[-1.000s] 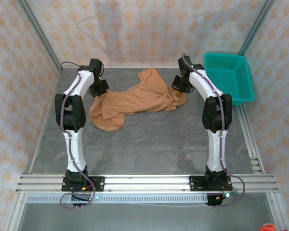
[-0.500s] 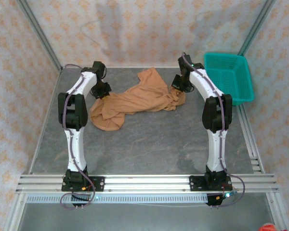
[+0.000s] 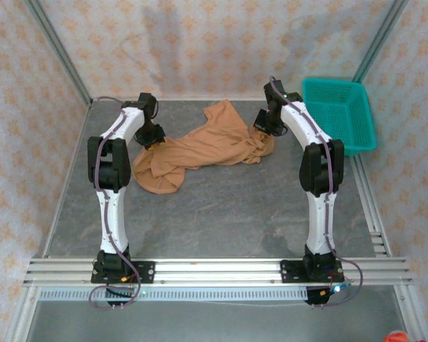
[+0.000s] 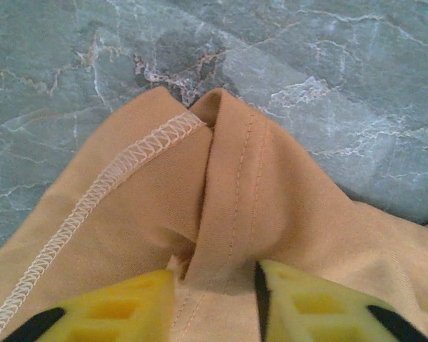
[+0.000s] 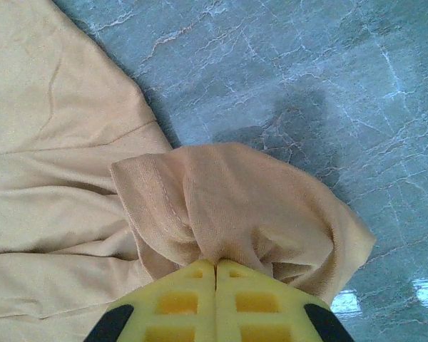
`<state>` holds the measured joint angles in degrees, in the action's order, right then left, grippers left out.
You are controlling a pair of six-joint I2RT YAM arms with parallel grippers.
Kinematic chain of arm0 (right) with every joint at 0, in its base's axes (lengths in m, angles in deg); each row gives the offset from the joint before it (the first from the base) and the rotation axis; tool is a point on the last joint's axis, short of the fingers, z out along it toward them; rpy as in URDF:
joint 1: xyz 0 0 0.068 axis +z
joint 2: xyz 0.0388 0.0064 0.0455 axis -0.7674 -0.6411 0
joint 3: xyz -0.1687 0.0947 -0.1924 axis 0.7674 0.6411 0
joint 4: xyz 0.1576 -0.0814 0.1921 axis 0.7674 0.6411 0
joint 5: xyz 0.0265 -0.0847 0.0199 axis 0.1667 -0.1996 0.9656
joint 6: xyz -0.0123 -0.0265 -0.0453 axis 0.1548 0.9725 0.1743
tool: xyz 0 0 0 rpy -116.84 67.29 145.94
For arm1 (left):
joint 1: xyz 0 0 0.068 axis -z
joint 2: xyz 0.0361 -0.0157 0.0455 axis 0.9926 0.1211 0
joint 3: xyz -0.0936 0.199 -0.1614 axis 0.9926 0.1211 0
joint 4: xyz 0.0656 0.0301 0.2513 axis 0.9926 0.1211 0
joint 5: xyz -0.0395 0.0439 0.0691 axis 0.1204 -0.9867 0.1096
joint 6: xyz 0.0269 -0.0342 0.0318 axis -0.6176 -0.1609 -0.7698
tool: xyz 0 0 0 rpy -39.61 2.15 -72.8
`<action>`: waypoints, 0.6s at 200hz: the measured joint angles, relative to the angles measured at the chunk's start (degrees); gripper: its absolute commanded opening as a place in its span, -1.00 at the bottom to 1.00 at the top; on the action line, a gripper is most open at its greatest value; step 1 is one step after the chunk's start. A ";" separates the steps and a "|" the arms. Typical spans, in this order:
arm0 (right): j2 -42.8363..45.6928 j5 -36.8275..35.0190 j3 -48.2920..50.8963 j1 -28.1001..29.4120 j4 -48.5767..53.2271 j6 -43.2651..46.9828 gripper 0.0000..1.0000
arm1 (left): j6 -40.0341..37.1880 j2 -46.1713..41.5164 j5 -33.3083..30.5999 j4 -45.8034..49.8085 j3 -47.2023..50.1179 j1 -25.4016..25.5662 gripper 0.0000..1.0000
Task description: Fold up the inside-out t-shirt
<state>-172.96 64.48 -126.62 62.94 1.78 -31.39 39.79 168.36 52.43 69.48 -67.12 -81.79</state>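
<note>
Left gripper (image 4: 215, 283) closing on a seamed hem fold of the inside-out t-shirt (image 4: 285, 192), left end; right gripper (image 5: 215, 266) clamped tight on bunched cloth, right end. Shirt crumpled between both, far half of table (image 3: 221, 214)

Near table (image 3: 221, 214) lies open; t-shirt (image 3: 207, 146) and teal basket (image 3: 340, 114) occupy the back.

Grey marbled tabletop (image 3: 221, 214) with a crumpled tan t-shirt (image 3: 200, 149) toward the back, teal basket (image 3: 340, 114) at far right
</note>
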 measured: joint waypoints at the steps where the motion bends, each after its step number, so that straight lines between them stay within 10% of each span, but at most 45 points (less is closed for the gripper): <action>1: 0.00 0.00 0.00 0.00 0.00 0.00 -1.00 | -0.11 0.00 -0.02 0.00 0.00 0.00 -0.44; 53: 0.00 0.04 -0.07 0.00 0.00 0.15 -1.00 | 0.20 0.00 -0.17 0.00 -0.44 0.00 -1.00; 120: 0.00 0.07 -0.07 0.00 0.02 0.39 -1.00 | -0.31 0.00 -0.17 -0.04 -1.18 0.15 -1.00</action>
<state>-172.96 64.54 -126.68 62.94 1.80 -31.00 39.48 168.36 52.26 69.43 -68.30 -81.63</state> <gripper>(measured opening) 0.046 0.064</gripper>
